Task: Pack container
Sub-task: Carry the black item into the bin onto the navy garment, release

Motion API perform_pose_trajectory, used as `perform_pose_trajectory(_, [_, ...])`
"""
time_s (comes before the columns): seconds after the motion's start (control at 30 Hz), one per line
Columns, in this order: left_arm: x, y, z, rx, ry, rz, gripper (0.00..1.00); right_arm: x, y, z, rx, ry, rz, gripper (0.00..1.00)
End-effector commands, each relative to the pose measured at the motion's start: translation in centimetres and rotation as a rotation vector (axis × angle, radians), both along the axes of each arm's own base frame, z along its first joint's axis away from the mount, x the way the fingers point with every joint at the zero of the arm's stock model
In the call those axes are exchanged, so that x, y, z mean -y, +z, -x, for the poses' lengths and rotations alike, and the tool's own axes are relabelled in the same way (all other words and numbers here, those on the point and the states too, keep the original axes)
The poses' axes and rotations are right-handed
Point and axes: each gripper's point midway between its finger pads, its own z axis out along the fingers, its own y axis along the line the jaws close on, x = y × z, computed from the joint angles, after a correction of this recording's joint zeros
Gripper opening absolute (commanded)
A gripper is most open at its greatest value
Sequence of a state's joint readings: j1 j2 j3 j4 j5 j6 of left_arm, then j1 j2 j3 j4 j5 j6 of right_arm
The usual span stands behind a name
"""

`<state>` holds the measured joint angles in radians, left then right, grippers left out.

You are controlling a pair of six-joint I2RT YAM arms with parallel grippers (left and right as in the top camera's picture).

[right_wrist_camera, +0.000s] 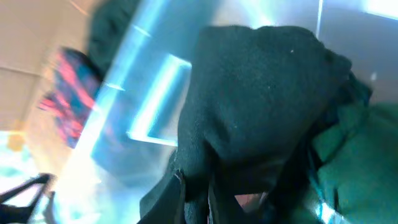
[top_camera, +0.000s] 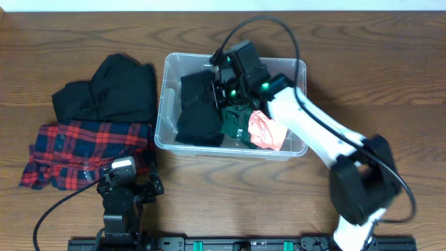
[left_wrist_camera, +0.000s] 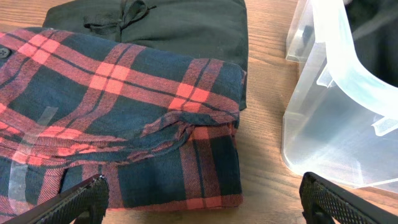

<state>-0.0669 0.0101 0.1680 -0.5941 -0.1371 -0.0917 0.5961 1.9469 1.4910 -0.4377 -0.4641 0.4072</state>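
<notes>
The clear container (top_camera: pixel 209 148) sits mid-table, its long axis running 9 to 3 o'clock. My right gripper (top_camera: pixel 221 89) is inside its 9 o'clock half, directly over a black garment (top_camera: pixel 198 115). It grips the garment. A plaid shirt (top_camera: pixel 83 150) lies at the container's 9 o'clock on the wooden table (top_camera: pixel 390 70), nearest my left gripper (top_camera: pixel 129 180), whose jaws are spread wide.

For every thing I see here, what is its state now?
container: no lid, partly filled.
black garment: held by my right gripper, left end.
green cloth: crumpled inside.
red cloth: crumpled inside.
plaid shirt: folded, on the table.
other black garment: folded, unpacked.
left gripper: open, empty.
right gripper: inside the container, jaws closed.
</notes>
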Motion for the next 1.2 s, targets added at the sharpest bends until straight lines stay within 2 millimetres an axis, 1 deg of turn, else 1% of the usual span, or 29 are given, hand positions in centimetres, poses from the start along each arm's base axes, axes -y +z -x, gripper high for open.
perform_pose_trajectory(0.0, [-0.2,-0.4,0.0,-0.006,0.003,-0.014,0.98,0.0,-3.6,0.5,-0.048,0.064,0.039,0.10])
perform_pose_trajectory(0.03, [-0.2,-0.4,0.0,-0.006,0.003,-0.013,0.98,0.4,-4.7,0.4,-0.063,0.057,0.065,0.10])
perform_pose_trajectory(0.07, [-0.2,-0.4,0.0,-0.006,0.003,-0.013,0.98,0.9,-5.4,0.2,-0.073,0.042,0.086,0.10])
perform_pose_trajectory(0.13, [-0.2,-0.4,0.0,-0.006,0.003,-0.013,0.98,2.1,-6.0,-0.4,-0.071,0.009,0.128,0.10])
perform_pose_trajectory(0.17, [-0.2,-0.4,0.0,-0.006,0.003,-0.013,0.98,2.6,-5.9,-0.8,-0.061,-0.009,0.144,0.12])
perform_pose_trajectory(0.2, [-0.2,-0.4,0.0,-0.006,0.003,-0.013,0.98,3.1,-5.6,-1.2,-0.051,-0.027,0.154,0.23])
perform_pose_trajectory(0.23, [-0.2,-0.4,0.0,-0.006,0.003,-0.014,0.98,3.7,-5.3,-1.6,-0.041,-0.045,0.161,0.31])
perform_pose_trajectory(0.3, [-0.2,-0.4,0.0,-0.006,0.003,-0.013,0.98,4.6,-4.1,-2.2,-0.020,-0.071,0.163,0.36])
perform_pose_trajectory(0.33, [-0.2,-0.4,0.0,-0.006,0.003,-0.013,0.98,5.0,-3.2,-2.3,-0.004,-0.080,0.162,0.39])
perform_pose_trajectory(0.37, [-0.2,-0.4,0.0,-0.007,0.003,-0.013,0.98,5.3,-2.0,-2.4,0.023,-0.075,0.159,0.40])
perform_pose_trajectory(0.4, [-0.2,-0.4,0.0,-0.006,0.003,-0.013,0.98,5.6,-0.5,-2.4,0.070,-0.063,0.160,0.40])
perform_pose_trajectory(0.47, [-0.2,-0.4,0.0,-0.006,0.002,-0.013,0.98,6.5,2.4,-2.5,0.155,-0.093,0.190,0.41])
perform_pose_trajectory(0.5, [-0.2,-0.4,0.0,-0.006,0.003,-0.014,0.98,6.7,3.6,-2.5,0.190,-0.102,0.200,0.41])
perform_pose_trajectory(0.53, [-0.2,-0.4,0.0,-0.006,0.003,-0.013,0.98,6.7,5.1,-2.2,0.239,-0.105,0.210,0.41])
perform_pose_trajectory(0.6, [-0.2,-0.4,0.0,-0.006,0.003,-0.013,0.98,6.0,6.9,-1.5,0.301,-0.109,0.218,0.33])
perform_pose_trajectory(0.63, [-0.2,-0.4,0.0,-0.006,0.003,-0.013,0.98,5.4,7.2,-1.2,0.322,-0.104,0.227,0.30])
perform_pose_trajectory(0.67, [-0.2,-0.4,0.0,-0.006,0.003,-0.013,0.98,4.7,7.2,-0.7,0.332,-0.093,0.230,0.29])
perform_pose_trajectory(0.73, [-0.2,-0.4,0.0,-0.006,0.003,-0.013,0.98,3.0,5.8,0.2,0.317,-0.062,0.245,0.29])
perform_pose_trajectory(0.77, [-0.2,-0.4,0.0,-0.006,0.003,-0.013,0.98,2.2,4.8,0.6,0.301,-0.045,0.254,0.29])
perform_pose_trajectory(0.87, [-0.2,-0.4,0.0,-0.006,0.003,-0.013,0.98,0.5,0.4,1.4,0.236,0.000,0.303,0.29])
perform_pose_trajectory(0.9, [-0.2,-0.4,0.0,-0.006,0.003,-0.013,0.98,0.3,-1.2,1.5,0.213,0.009,0.321,0.33])
perform_pose_trajectory(0.97, [-0.2,-0.4,0.0,-0.006,0.003,-0.013,0.98,0.2,-4.3,1.7,0.162,0.019,0.360,0.44])
perform_pose_trajectory(1.0, [-0.2,-0.4,0.0,-0.006,0.003,-0.013,0.98,0.3,-5.4,1.8,0.144,0.024,0.377,0.44])
perform_pose_trajectory(1.03, [-0.2,-0.4,0.0,-0.006,0.003,-0.013,0.98,0.3,-6.0,1.8,0.135,0.026,0.386,0.45])
perform_pose_trajectory(1.1, [-0.2,-0.4,0.0,-0.006,0.003,-0.013,0.98,0.6,-6.1,1.7,0.131,0.030,0.389,0.48])
perform_pose_trajectory(1.17, [-0.2,-0.4,0.0,-0.006,0.003,-0.013,0.98,0.9,-4.2,1.5,0.138,0.025,0.372,0.52])
